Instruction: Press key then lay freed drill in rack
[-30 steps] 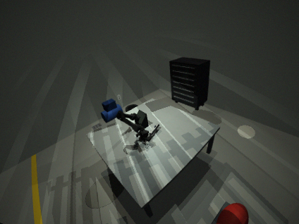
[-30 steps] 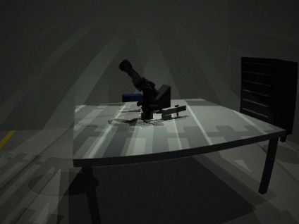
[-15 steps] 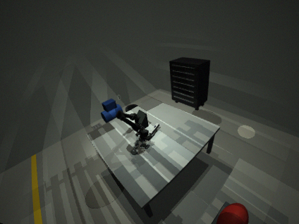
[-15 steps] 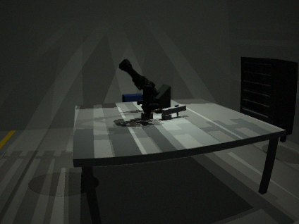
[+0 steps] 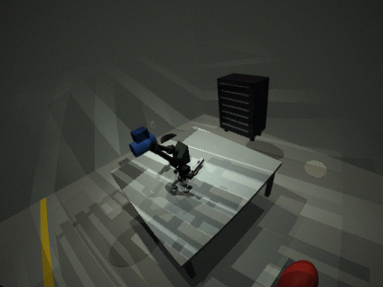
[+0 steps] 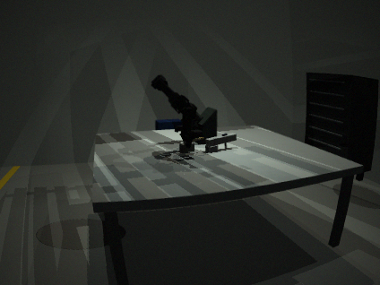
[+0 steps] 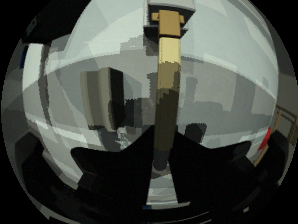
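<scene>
My gripper [image 5: 183, 179] [image 6: 186, 142] [image 7: 158, 128] is low over the middle of the table and is shut on the dark round end of a long brass-coloured bar [image 7: 168, 65]. The bar's far end meets a brass clip [image 7: 169, 24] on a grey block [image 7: 187, 8] at the top of the wrist view. I cannot tell whether the bar is the key or the drill. A grey-tan block with upright faces [image 7: 95, 100] stands left of the bar, perhaps the rack. A pale raised beam [image 5: 198, 166] [image 6: 222, 140] stands beside the gripper. The light is dim, and fine detail at the fingertips is hidden.
The white table [image 5: 244, 162] [image 6: 278, 166] carries strong striped shadows. A dark box [image 5: 182, 152] [image 6: 209, 122] stands close behind the arm. A blue object [image 5: 143, 145] [image 6: 168, 124] is behind it. A black drawer cabinet [image 5: 244, 105] [image 6: 341, 121] stands beyond the table.
</scene>
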